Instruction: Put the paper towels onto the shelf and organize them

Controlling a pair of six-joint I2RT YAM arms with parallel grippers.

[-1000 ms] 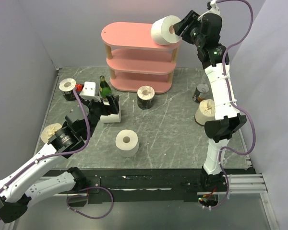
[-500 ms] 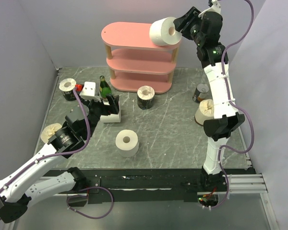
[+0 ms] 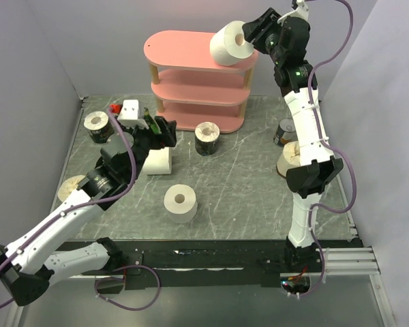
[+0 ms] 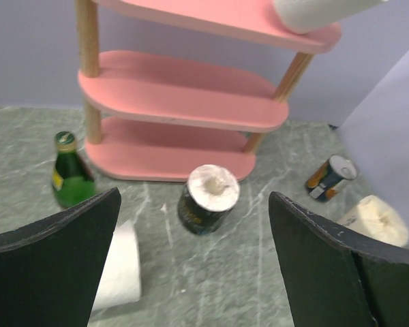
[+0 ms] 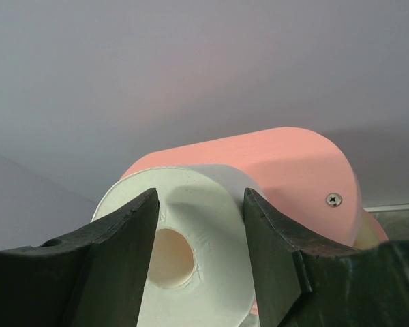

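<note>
The right gripper point(image 5: 199, 238) is part open, its fingertips pressed against the end of a white roll point(image 3: 229, 45). Over the last second it has pushed the roll further over the top board of the pink shelf point(image 3: 180, 51) and tipped it toward upright. I cannot tell whether the roll touches the board, but it is not yet upright.

The left gripper point(image 3: 159, 131), spread wide and empty, has pushed toward 12 o'clock, off the second white roll point(image 3: 158, 162).

There are seven rolls: three white, two cream and two dark-banded, six of them on the table point(image 3: 245, 184). There is also one can point(image 3: 285, 131), one green bottle point(image 4: 71, 180) and one shelf.
</note>
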